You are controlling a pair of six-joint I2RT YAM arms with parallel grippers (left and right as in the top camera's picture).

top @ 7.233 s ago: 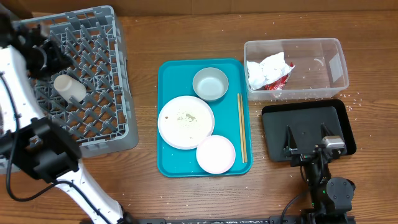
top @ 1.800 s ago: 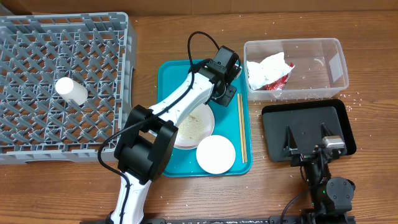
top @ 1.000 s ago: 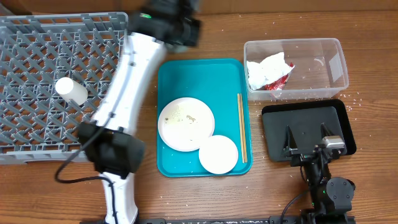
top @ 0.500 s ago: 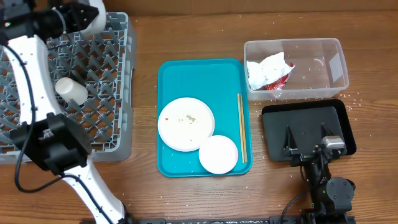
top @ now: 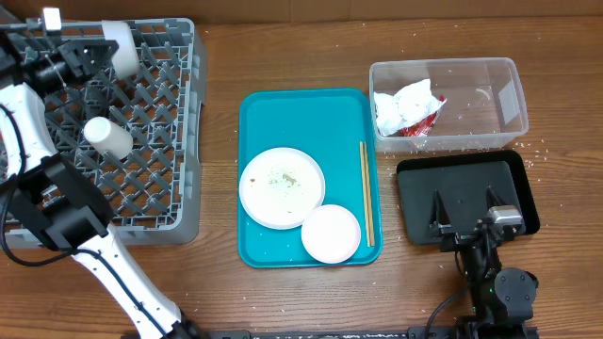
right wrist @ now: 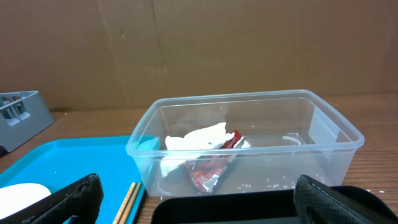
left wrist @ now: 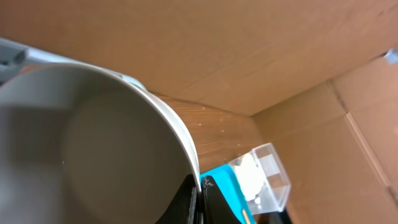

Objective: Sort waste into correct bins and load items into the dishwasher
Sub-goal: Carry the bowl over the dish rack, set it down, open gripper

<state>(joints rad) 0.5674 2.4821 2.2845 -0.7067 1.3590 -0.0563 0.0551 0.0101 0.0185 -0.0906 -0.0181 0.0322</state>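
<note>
where crumbs (top: 537,151) fleck the wooden table (top: 283,292), cardboard wall (right wrist: 186,43) behind

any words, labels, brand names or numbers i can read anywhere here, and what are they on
No text can be read in any view.
red foil wrapper in the clear tub: any print is too small and crumpled to read.
pale grey bowl, dish rack, teal tray, cardboard wall: no markings visible.
</note>
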